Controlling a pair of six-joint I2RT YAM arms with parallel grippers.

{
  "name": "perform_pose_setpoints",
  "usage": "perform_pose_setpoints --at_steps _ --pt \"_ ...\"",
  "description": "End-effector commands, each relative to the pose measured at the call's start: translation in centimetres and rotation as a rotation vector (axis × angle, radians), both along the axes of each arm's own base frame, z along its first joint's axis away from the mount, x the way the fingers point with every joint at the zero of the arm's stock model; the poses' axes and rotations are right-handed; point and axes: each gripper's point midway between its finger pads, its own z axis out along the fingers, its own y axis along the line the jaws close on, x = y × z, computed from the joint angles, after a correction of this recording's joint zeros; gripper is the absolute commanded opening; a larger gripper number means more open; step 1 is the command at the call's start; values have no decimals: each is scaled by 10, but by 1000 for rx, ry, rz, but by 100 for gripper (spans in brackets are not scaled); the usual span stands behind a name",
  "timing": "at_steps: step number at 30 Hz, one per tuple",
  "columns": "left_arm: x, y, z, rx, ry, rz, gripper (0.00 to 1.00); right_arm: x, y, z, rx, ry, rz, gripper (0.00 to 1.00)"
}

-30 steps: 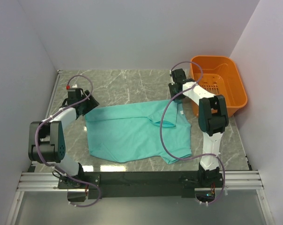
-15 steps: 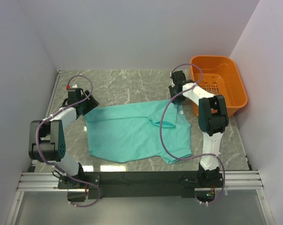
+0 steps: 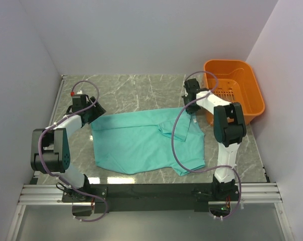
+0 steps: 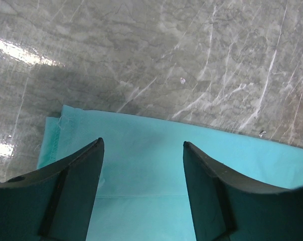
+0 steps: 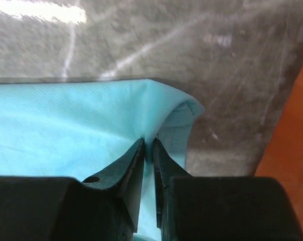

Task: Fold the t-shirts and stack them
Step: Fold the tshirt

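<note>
Grey marbled surface (image 3: 136,90) carries one teal shirt (image 3: 136,143), spread mostly flat at its middle, with a flap doubled over toward the right side. At the shirt's far right corner, near the orange basket (image 3: 231,62), the right claw (image 5: 147,142) is closed, pinching a raised fold. Over the far left corner the left claw (image 4: 141,148) hovers, spread wide and gripping nothing. Such thin, limp cloth likely weighs little and will sag and crease when lifted. Corners and hems look the best holds, both at once.

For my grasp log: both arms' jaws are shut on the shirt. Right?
Not both. The jaws of the left gripper stand open, as the left wrist view shows; only the right gripper is shut on the shirt.
</note>
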Motion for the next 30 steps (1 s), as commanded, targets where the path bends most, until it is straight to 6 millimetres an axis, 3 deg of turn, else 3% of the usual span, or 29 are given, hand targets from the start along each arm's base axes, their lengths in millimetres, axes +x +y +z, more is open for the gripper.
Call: perform_pose_setpoints --at_steps 1,5,7,11,14,17,18,22,23,25,27,30 --pt "17 1 19 -12 -65 -1 69 2 -13 25 -18 -65 -36 19" --pt "17 1 19 -12 -67 -3 69 -3 -18 24 -24 -61 -39 25" --pt "17 1 20 -13 -67 -5 69 -2 -17 30 -21 -70 -34 34" --pt "19 0 30 -4 -92 -25 69 0 -14 49 -16 -105 9 42" --pt "23 -1 57 21 -162 -58 70 -4 -5 67 8 -114 106 51" --pt "17 1 78 63 -198 -79 70 -22 20 82 93 -77 330 58" --pt "13 4 98 83 -245 -76 71 -35 27 88 127 -52 405 60" --pt "-7 11 139 153 -340 -67 75 -76 66 111 277 -81 798 61" --pt "-14 15 135 166 -334 -49 78 -85 67 107 284 -83 827 61" --pt "-19 20 136 169 -343 -18 87 -88 71 123 277 -173 902 61" --pt "-20 25 113 158 -263 -1 86 -91 74 130 292 -206 898 61" --pt "-14 29 87 98 -175 -5 77 -103 85 143 363 -217 931 61"
